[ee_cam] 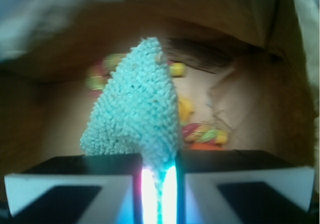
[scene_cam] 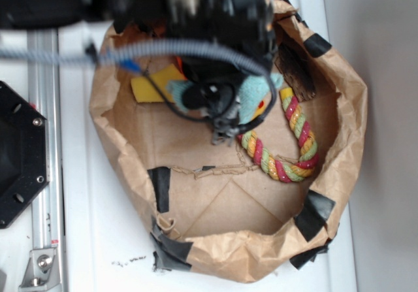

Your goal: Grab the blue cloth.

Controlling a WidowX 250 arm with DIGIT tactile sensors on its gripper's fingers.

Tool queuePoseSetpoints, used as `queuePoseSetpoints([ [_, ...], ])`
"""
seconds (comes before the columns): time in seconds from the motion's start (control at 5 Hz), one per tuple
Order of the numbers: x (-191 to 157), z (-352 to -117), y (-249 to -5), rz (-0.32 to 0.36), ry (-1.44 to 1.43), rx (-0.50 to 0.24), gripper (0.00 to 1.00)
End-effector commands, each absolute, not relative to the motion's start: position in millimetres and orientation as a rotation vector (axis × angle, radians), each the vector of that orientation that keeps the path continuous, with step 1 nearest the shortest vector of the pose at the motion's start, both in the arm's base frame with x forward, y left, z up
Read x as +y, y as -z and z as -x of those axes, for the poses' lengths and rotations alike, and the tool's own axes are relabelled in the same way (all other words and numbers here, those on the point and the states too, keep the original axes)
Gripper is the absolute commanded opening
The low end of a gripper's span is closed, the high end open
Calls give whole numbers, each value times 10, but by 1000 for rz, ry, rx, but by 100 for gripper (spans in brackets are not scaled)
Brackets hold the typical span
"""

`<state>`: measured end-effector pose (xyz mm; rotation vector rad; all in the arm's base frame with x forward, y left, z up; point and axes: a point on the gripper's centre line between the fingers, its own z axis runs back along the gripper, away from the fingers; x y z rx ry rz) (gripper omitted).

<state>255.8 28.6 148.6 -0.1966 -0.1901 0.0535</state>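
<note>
Blue cloth [ee_cam: 136, 108] pinched in narrow tool [ee_cam: 159, 181], hanging inside paper bag [scene_cam: 339, 129].

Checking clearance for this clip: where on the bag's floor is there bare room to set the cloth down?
The bare floor between the rope toy and the near taped rim is free, as is the left strip below the yellow sponge. The far side is crowded: sponge, rope and the gripper, whose fingers pinch the cloth.
</note>
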Motion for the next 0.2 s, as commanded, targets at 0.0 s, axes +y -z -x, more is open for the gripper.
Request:
queuePoseSetpoints([
  [0.0, 30, -2416, -1869, 56, 29, -169, 0],
])
